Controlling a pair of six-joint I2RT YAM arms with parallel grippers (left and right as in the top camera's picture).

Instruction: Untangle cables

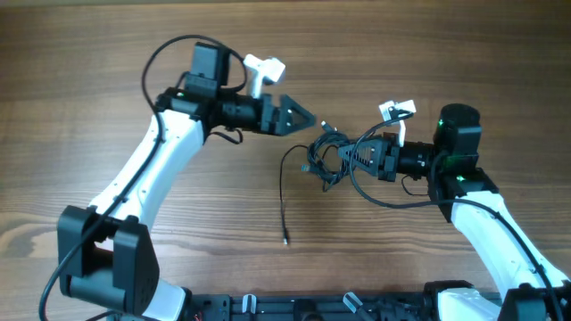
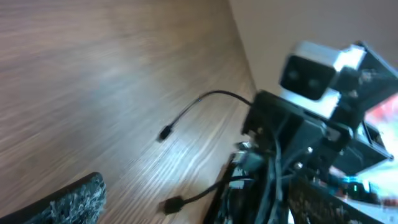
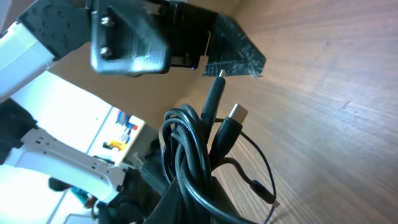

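Left arm [image 1: 147,165] stretched inward, left fingers [image 1: 293,109] spread wide — right arm [image 1: 500,234] bent, right fingers [image 1: 368,152] clamped

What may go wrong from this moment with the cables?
The right gripper clamps the whole cable knot, so pulling one strand may tighten it. The open left gripper sits very near a plug sticking out; closing may miss or push it. The loose strand on the table may drag along.

You will find no word, brand or number that can be read in any view. In the right wrist view, a white panel [image 3: 74,112] carries small blue, red and yellow marks [image 3: 121,119], perhaps a sticker, too blurred to read. The left wrist view shows only a smeared red patch [image 2: 380,115]
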